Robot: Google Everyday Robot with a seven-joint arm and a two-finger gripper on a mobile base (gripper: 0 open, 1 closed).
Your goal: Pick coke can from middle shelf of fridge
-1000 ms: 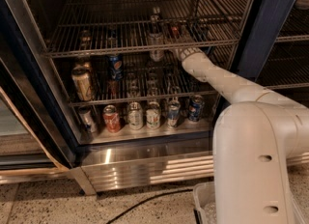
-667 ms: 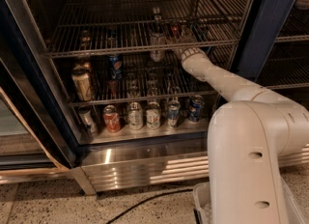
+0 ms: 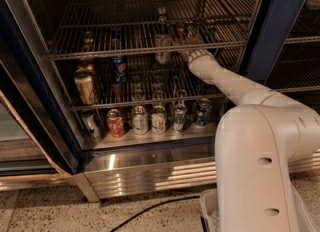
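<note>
Up on the middle shelf [image 3: 100, 54] of the fridge [image 3: 274, 26], toward the right, the coke can [image 3: 180, 32] stands just right of a glass bottle [image 3: 161, 38]. My gripper [image 3: 193, 41] reaches in over that rack, just right of the can; I cannot tell whether it is open or closed.

arm's big link [image 3: 265, 166]: crept left | pincer [image 3: 192, 42] by coke can [image 3: 180, 32]: barely moved
</note>
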